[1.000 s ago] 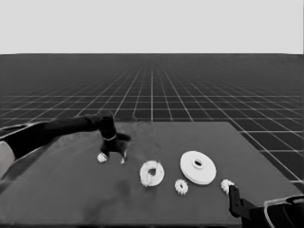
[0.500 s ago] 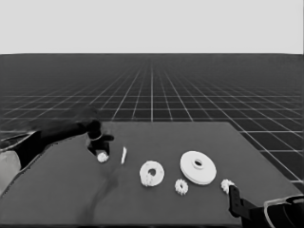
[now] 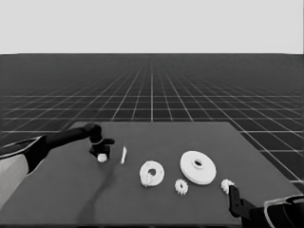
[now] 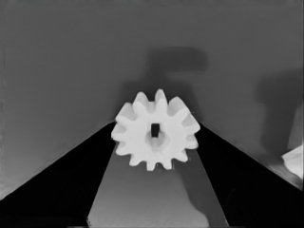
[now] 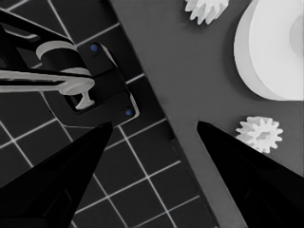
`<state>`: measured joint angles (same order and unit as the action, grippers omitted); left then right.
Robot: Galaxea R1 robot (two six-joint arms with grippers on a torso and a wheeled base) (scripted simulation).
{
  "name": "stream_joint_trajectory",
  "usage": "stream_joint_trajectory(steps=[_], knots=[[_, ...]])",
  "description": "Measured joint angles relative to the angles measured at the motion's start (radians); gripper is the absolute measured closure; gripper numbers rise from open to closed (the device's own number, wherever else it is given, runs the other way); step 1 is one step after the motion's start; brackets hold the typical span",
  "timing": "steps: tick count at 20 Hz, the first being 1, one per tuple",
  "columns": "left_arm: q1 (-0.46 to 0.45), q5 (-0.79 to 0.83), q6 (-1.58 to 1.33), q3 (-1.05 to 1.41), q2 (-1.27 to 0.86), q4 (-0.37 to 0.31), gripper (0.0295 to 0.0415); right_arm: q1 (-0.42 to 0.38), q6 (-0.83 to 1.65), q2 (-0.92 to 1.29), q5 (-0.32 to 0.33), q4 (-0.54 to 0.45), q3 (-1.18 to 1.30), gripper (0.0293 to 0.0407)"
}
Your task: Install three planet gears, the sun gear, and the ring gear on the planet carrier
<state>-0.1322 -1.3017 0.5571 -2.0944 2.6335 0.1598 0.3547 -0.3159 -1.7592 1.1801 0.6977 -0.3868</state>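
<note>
My left gripper [image 3: 101, 151] is over the table's left part, open, with a small gear [image 3: 102, 158] [image 4: 156, 130] lying on the table between its fingertips. The smaller round part [image 3: 153, 172] lies at the middle with one gear [image 3: 148, 180] on its near edge. The larger round part [image 3: 198, 166] [image 5: 275, 47] lies to its right. Two more gears lie loose in front of the larger part: one [image 3: 181, 186] [image 5: 206, 9] towards the middle, one [image 3: 227, 184] [image 5: 260, 134] by the table's right corner. My right gripper [image 3: 234, 202] [image 5: 155, 124] waits open at that corner.
A thin white piece [image 3: 124, 155] lies just right of the left gripper, a sliver of it at the edge of the left wrist view [image 4: 295, 160]. Dark machinery with blue lights [image 5: 95, 85] shows past the table's edge.
The left gripper moved left, off the thin white piece, and came down around the small gear. The gear and the other parts have not moved. The right arm stayed still.
</note>
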Motion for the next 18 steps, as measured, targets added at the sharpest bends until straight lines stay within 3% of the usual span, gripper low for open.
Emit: stream_joint_trajectory(steps=[8, 11, 18], knots=[[0.000, 0.000, 0.000, 0.000, 0.000, 0.000, 0.0398, 0.000, 0.000, 0.000, 0.000, 0.000, 0.000, 0.0315], [0.131, -0.122, 0.077, 0.173, -0.078, -0.055, 0.0398, 0.000, 0.000, 0.000, 0.000, 0.000, 0.000, 0.0315], [0.167, -0.149, 0.080, 0.183, -0.082, -0.078, 0.0398, 0.000, 0.000, 0.000, 0.000, 0.000, 0.000, 0.0315]])
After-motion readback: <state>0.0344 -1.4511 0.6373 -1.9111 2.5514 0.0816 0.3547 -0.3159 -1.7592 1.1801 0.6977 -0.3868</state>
